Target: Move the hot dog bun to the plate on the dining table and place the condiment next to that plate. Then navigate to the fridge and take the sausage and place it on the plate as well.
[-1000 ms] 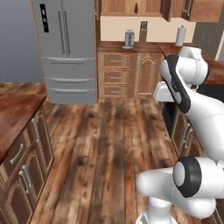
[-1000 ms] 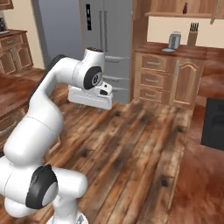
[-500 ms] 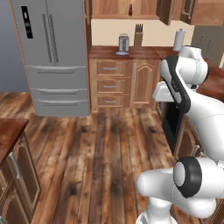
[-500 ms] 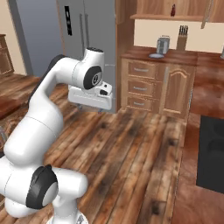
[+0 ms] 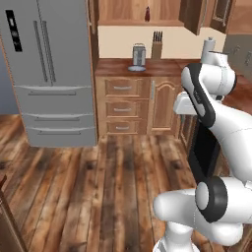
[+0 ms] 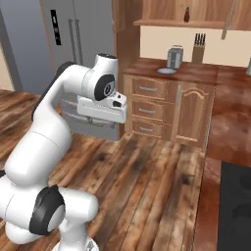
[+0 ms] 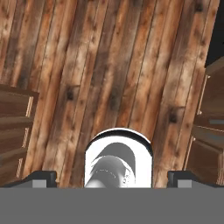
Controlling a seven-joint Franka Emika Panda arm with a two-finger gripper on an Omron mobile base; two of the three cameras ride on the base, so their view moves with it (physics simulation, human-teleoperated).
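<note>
While the base faces across the plank floor (image 5: 98, 187), the fridge (image 5: 49, 74) stands closed at the far side, left of the corner cabinets in the left base view and behind the arm in the right base view. Judging by that, the step in hand looks like the drive to the fridge for the sausage, which would lie behind those shut doors; plate and condiment are among the things ahead, but the bun is not. The gripper (image 7: 112, 178) points down at the floor with its two dark tips far apart and nothing between them. Next, the base would need to close in square to the fridge, near enough for the arm to catch one of the long vertical handles (image 5: 43, 51) and pull a door open.

Brushed grey metal covers the fridge, flat-faced with three lower drawers. Warm, glossy, raised-panel wood fronts the drawer cabinet (image 5: 123, 106) beside it, its reddish top carrying a metal canister (image 5: 139, 53) and a knife block (image 5: 156, 47). Streaked, knotty brown boards make up the floor.
</note>
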